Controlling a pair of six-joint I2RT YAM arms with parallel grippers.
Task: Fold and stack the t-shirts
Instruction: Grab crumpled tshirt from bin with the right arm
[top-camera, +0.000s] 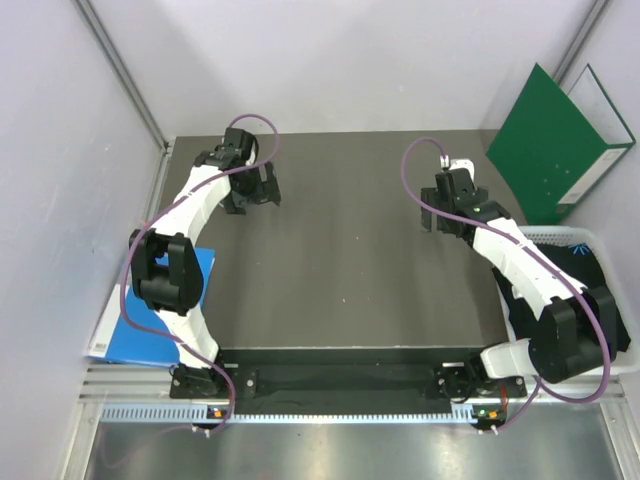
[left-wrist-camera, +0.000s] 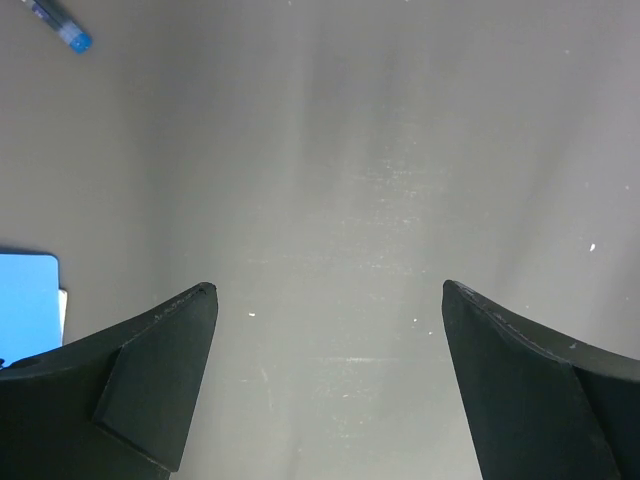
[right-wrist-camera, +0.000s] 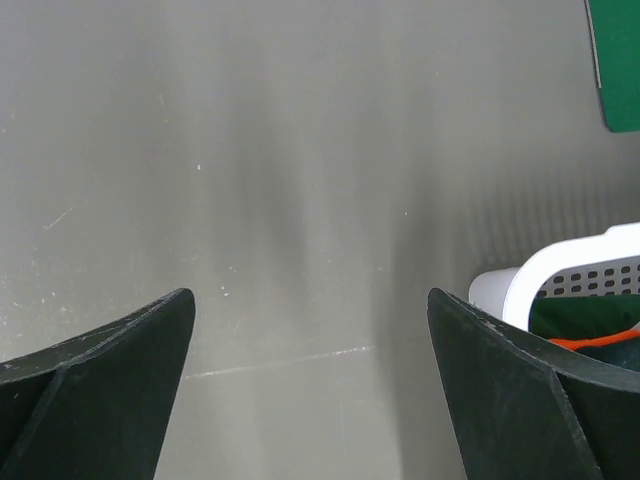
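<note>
A black t-shirt (top-camera: 592, 283) lies bunched in a white basket (top-camera: 560, 236) at the table's right edge. In the right wrist view the basket's rim (right-wrist-camera: 560, 262) shows dark cloth (right-wrist-camera: 580, 318) and a strip of orange cloth (right-wrist-camera: 592, 341) inside. No magenta-red shirt is in view. My left gripper (top-camera: 256, 198) (left-wrist-camera: 328, 288) is open and empty over bare table at the far left. My right gripper (top-camera: 441, 222) (right-wrist-camera: 310, 292) is open and empty over bare table, just left of the basket.
A green folder (top-camera: 553, 142) (right-wrist-camera: 615, 60) leans at the far right behind the basket. A blue folder (top-camera: 150, 312) (left-wrist-camera: 26, 300) lies on the table's front left corner. A small blue-tipped pen-like object (left-wrist-camera: 62, 28) lies on the table beyond the left gripper.
</note>
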